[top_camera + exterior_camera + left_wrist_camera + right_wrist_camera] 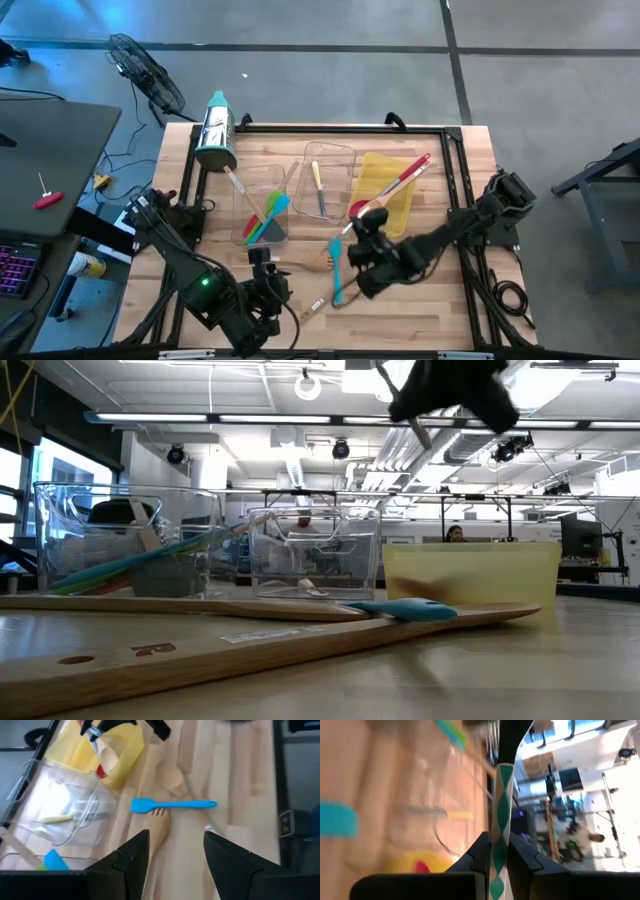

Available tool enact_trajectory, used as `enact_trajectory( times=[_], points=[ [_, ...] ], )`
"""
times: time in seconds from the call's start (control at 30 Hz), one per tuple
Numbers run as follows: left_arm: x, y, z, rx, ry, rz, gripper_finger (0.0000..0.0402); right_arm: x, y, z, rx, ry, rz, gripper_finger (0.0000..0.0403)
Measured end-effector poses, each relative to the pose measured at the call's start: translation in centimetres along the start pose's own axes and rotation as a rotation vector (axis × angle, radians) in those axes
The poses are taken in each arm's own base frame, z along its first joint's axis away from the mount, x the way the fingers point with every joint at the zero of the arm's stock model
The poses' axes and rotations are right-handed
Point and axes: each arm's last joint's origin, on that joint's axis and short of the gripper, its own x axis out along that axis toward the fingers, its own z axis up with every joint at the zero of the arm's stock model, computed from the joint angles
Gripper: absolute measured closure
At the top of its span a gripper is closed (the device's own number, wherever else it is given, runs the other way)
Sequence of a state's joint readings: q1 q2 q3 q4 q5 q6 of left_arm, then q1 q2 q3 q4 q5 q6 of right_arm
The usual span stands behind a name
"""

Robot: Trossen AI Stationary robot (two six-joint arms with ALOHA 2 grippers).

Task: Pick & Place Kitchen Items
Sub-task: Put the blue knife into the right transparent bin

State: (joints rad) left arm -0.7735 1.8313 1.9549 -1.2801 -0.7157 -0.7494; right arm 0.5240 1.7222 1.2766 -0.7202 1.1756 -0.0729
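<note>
My right gripper [358,235] hangs over the table's middle, by the near edge of the yellow bin [385,185]. It is shut on a utensil with a green-and-white diamond-patterned handle [500,805] and a dark head [512,740]. On the table below lie a teal spatula [336,270], a wooden fork [159,827] and a wooden spoon [170,777]. My left gripper [175,865] is raised near the table's front edge, left of these. It is open, looks down at the fork and spatula, and holds nothing. My right gripper pinches the patterned handle [499,851] between its two fingers. The handle runs up through the gap and on past the fingertips to the dark head. The utensil is lifted clear of the table; a thin piece of it [420,432] shows below the gripper in the low view.
Two clear bins stand behind the loose utensils: the left one [262,215] holds several spatulas, the middle one [325,185] a yellow-handled knife. A red utensil [400,180] lies in the yellow bin. A steel cylinder [215,135] lies at the far left.
</note>
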Motion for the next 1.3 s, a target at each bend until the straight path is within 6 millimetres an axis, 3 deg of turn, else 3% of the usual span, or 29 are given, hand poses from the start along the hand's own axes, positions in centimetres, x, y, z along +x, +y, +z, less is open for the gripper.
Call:
enact_trajectory(
  times=[0.27, 0.53, 0.97, 1.13, 1.3],
  points=[
    [1.0, 1.5, 0.3, 0.005, 0.03, 0.09, 0.0219, 5.4, -2.6, -2.5, -0.182, 0.232, -0.011, 0.0375],
    [1.0, 2.3, -0.5, -0.119, 0.123, 0.134, 0.0219, 9.6, -5.1, -4.0, -0.418, 0.385, -0.061, 0.0375],
    [3.0, -0.8, -6.4, -0.309, 0.23, 0.173, 0.0219, 15.0, -8.9, -3.8, -0.757, 0.386, -0.014, 0.0375],
    [3.8, -1.2, -8.1, -0.312, 0.245, 0.203, 0.0219, 15.9, -8.6, -3.6, -0.813, 0.326, 0.032, 0.0375],
    [4.3, -0.6, -7.8, -0.284, 0.208, 0.247, 0.0219, 17.3, -6.0, -3.5, -0.854, 0.312, 0.093, 0.0375]
  ],
)
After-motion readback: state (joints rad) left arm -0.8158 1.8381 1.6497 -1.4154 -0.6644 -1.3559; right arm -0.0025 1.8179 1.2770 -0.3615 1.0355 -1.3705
